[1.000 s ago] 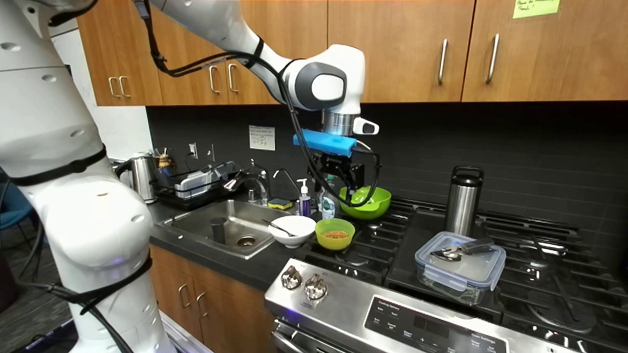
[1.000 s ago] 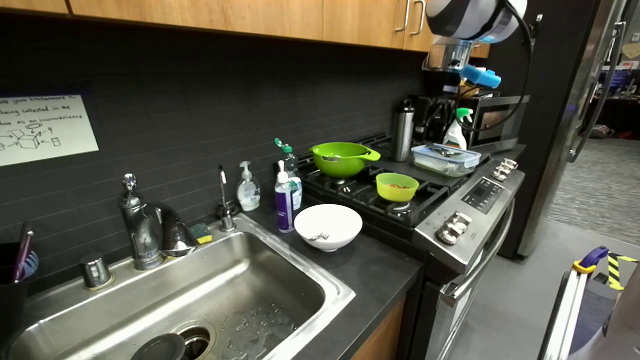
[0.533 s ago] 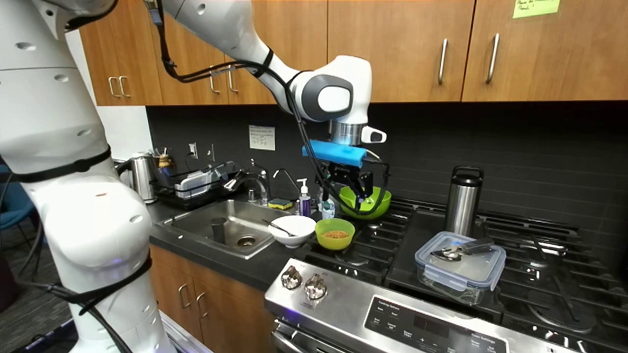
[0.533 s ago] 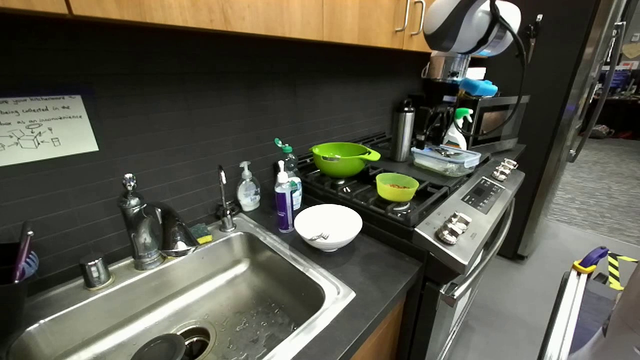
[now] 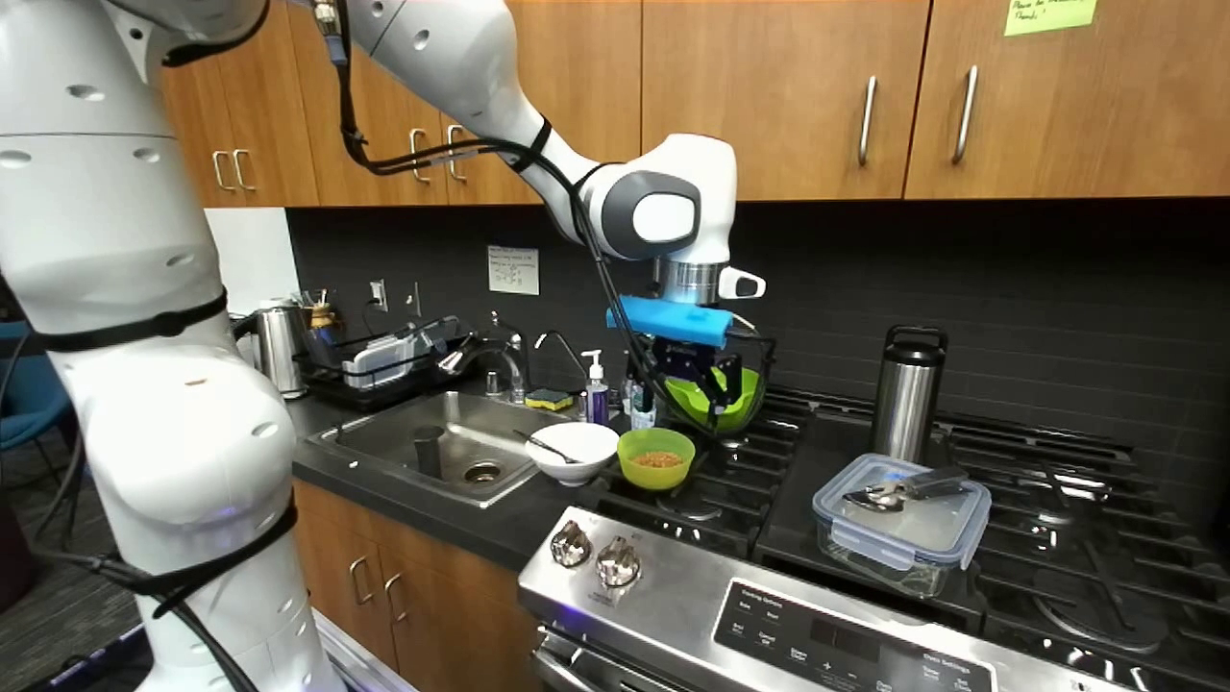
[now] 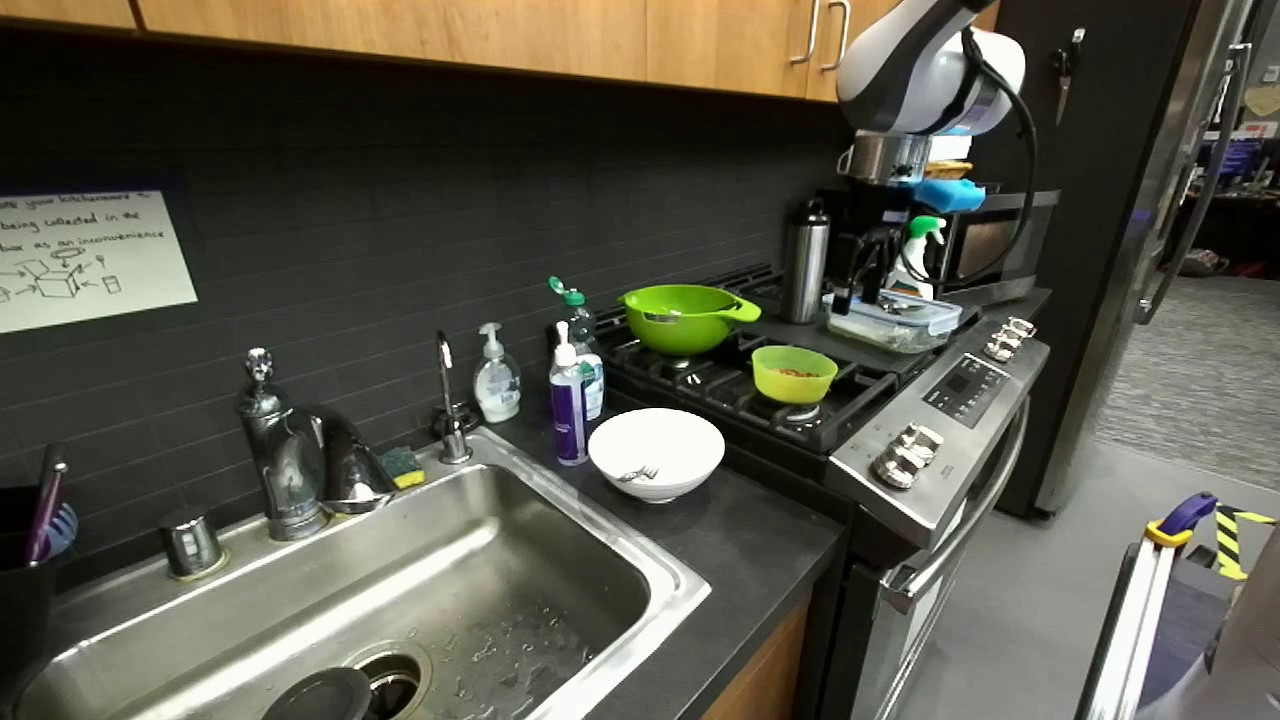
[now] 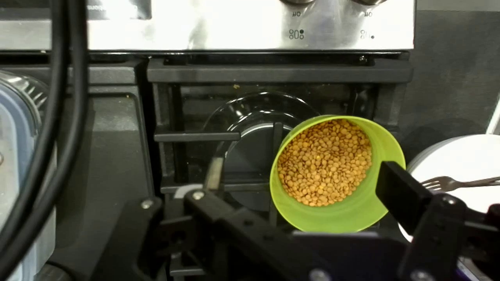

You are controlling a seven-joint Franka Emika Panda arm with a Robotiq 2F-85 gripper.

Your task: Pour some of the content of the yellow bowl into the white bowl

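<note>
1. Black two-finger gripper [image 7: 300, 177]: jaws spread wide. In both exterior views it hangs higher than, and apart from, the small round yellowish-green plastic bowl [image 7: 341, 216].
2. Yellow bowl sits on the black stove grate [image 7: 250, 74]; in the wrist view one finger [image 7: 404, 197] covers its rim near 4 o'clock. Orange-brown lentil-like pieces [image 7: 324, 164] lie inside; depth cannot be told.
3. Round plain white bowl [image 6: 670, 440]: in an exterior view, on the dark countertop [image 6: 740, 520] at 8 o'clock from the yellow bowl, a gap between. Wrist view cuts it off at 3 o'clock; a finger covers part.
4. Metal fork [image 7: 447, 183] in the white bowl: wrist view crops its handle.
5. Wide bright-green bowl [image 5: 688, 395]: in an exterior view, between 1 and 2 o'clock from the yellow bowl, partly behind the gripper and black cables [image 7: 79, 70].
6. Clear square container with blue-rimmed lid [image 5: 922, 527]: between 3 and 4 o'clock in the same view; metal utensils [image 5: 879, 500] on top, hard to tell apart. Wrist view shows only a strip, partly behind cables.
</note>
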